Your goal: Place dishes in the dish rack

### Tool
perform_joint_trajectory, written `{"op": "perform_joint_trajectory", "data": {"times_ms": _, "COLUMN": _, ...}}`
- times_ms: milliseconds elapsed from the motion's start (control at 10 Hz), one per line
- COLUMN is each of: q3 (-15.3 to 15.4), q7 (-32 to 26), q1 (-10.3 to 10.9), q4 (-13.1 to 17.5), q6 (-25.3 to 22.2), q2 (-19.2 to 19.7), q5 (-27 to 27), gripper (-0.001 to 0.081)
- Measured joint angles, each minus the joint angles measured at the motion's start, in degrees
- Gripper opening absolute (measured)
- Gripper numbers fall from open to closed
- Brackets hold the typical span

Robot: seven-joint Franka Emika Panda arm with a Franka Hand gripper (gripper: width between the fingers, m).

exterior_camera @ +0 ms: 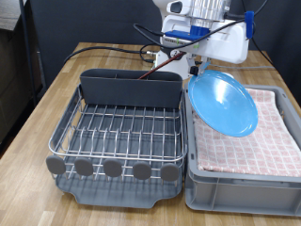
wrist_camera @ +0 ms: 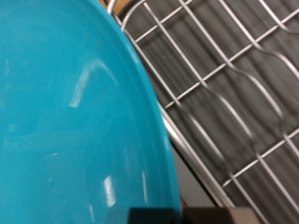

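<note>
The light-blue plate hangs tilted on edge in the air, over the left part of the cloth-lined tub, beside the dish rack. My gripper is shut on the plate's upper rim, near the rack's far corner at the exterior view's right. In the wrist view the plate fills most of the picture, with the rack's chrome wires to the right of it. The wooden spoon and the white cup are out of view. The rack's wire grid is bare, and I cannot see into its tall grey trough.
The grey tub lined with pink-and-white checkered cloth stands at the exterior view's right, next to the rack. Cables trail over the wooden table behind the rack. The arm's white body is at the top.
</note>
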Motion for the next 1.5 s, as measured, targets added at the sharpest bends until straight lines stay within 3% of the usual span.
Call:
{"op": "perform_joint_trajectory", "data": {"times_ms": 200, "q3": 1.69, "q7": 0.28, "q1": -1.95, "q4": 0.55, "q6": -5.77, "q2": -0.69, "q5": -4.64, "gripper": 0.0015}}
{"op": "perform_joint_trajectory", "data": {"times_ms": 400, "q3": 2.59, "q7": -3.2, "q1": -4.13, "q4": 1.4, "q6": -12.26, "q2": -2.75, "q5": -9.31, "gripper": 0.0015}}
{"op": "perform_joint_trajectory", "data": {"times_ms": 600, "q3": 2.54, "q7": -10.12, "q1": -6.69, "q4": 2.33, "q6": -16.47, "q2": -4.89, "q5": -13.49, "gripper": 0.0015}}
{"op": "perform_joint_trajectory", "data": {"times_ms": 800, "q3": 1.31, "q7": -21.42, "q1": -8.61, "q4": 3.64, "q6": -17.05, "q2": -6.11, "q5": -17.53, "gripper": 0.0015}}
{"op": "perform_joint_trajectory", "data": {"times_ms": 1000, "q3": -0.86, "q7": -34.06, "q1": -8.44, "q4": 5.31, "q6": -17.01, "q2": -7.4, "q5": -17.74, "gripper": 0.0015}}
{"op": "perform_joint_trajectory", "data": {"times_ms": 1200, "q3": -0.73, "q7": -32.29, "q1": -8.49, "q4": 5.26, "q6": -18.06, "q2": -7.03, "q5": -17.88, "gripper": 0.0015}}
{"op": "perform_joint_trajectory", "data": {"times_ms": 1300, "q3": -0.65, "q7": -34.63, "q1": -8.56, "q4": 5.75, "q6": -20.71, "q2": -6.83, "q5": -19.22, "gripper": 0.0015}}
{"op": "perform_joint_trajectory", "data": {"times_ms": 1500, "q3": -1.17, "q7": -38.91, "q1": -9.09, "q4": 6.61, "q6": -21.59, "q2": -6.57, "q5": -24.3, "gripper": 0.0015}}
